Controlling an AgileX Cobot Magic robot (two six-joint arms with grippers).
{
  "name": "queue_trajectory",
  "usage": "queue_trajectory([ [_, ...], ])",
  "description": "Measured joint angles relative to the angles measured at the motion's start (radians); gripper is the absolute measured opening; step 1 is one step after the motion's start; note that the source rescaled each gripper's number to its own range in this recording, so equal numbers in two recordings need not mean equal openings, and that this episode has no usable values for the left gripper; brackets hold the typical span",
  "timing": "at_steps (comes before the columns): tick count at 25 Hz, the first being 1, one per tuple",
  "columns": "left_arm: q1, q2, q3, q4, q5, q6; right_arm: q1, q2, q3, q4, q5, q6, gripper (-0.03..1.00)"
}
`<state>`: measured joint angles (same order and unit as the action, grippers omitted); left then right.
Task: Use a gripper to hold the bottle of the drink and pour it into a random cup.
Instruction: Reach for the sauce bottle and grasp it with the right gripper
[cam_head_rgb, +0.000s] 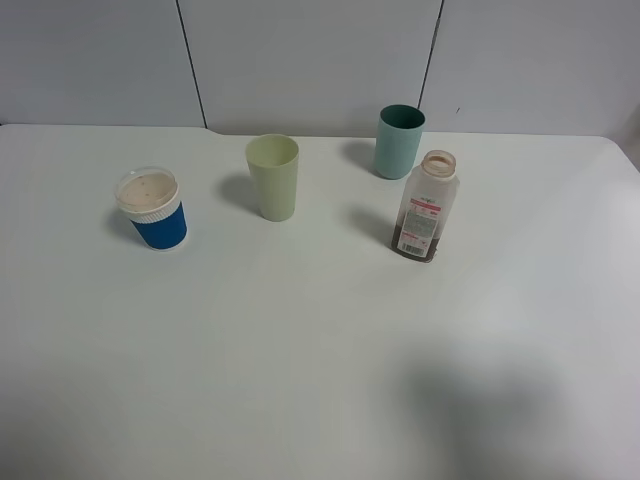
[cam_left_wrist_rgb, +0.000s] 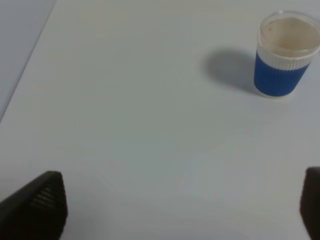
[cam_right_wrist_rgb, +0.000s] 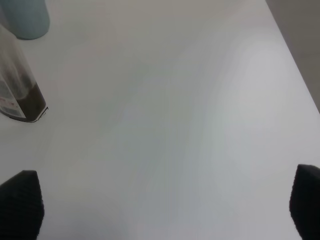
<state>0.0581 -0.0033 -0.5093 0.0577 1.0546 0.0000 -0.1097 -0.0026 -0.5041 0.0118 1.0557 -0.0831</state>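
Observation:
The bottle (cam_head_rgb: 427, 205) stands upright and uncapped on the white table (cam_head_rgb: 320, 340), right of middle, with a little dark brown drink (cam_head_rgb: 415, 245) at its bottom. Its lower part also shows in the right wrist view (cam_right_wrist_rgb: 17, 87). Three cups stand near it: a pale yellow-green cup (cam_head_rgb: 273, 177), a teal cup (cam_head_rgb: 399, 141) behind the bottle, and a blue-sleeved cup (cam_head_rgb: 152, 208) at the left, also in the left wrist view (cam_left_wrist_rgb: 285, 52). My left gripper (cam_left_wrist_rgb: 182, 210) and right gripper (cam_right_wrist_rgb: 165, 207) are open and empty, neither showing in the exterior high view.
The teal cup's base shows in the right wrist view (cam_right_wrist_rgb: 25, 20). The table's right edge (cam_right_wrist_rgb: 295, 55) runs close to the right arm. A grey panelled wall (cam_head_rgb: 310, 60) stands behind the table.

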Motion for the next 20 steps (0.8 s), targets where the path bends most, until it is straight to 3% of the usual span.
queue_trajectory([
  [20, 0.0, 0.0, 0.0, 0.0, 0.0, 0.0, 0.0, 0.0, 0.0, 0.0, 0.0, 0.0, 1.0],
])
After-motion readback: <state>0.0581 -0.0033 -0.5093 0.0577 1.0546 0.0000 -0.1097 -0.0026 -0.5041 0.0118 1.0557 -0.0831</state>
